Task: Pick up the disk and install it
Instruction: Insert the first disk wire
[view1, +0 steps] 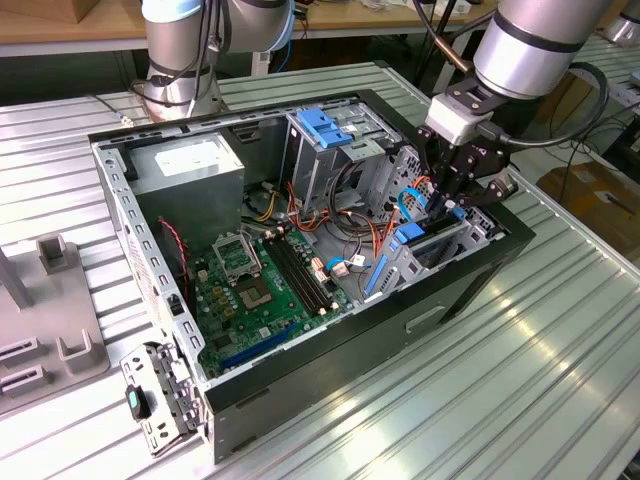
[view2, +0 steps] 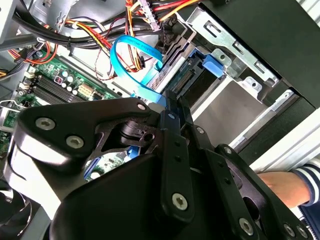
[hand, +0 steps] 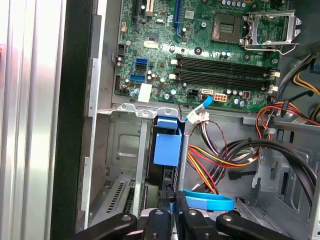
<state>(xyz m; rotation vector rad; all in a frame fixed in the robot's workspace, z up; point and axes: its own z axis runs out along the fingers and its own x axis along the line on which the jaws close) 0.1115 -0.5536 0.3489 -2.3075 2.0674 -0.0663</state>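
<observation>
Where the disk sits: the disk stands on edge, partway down in the drive bay, at the front corner of the computer case toward the exterior view's right.
Tool: the tool has its fingers drawn close on the disk's exposed edge, one on each face, and appears to grip it.
Step in hand: installing, I judge. The pick-up looks done and the disk is not yet seated.
What the move calls for: probably a straight push along the bay's guides with the blue side rails in line, without snagging the blue data cable just beside the tool.
Arm pose: the arm reaches down over the case's front edge, wrist pointing nearly straight down above the bay. The case lies on the desk.
Nearby: a person's hand is beside the case's outer wall.
</observation>
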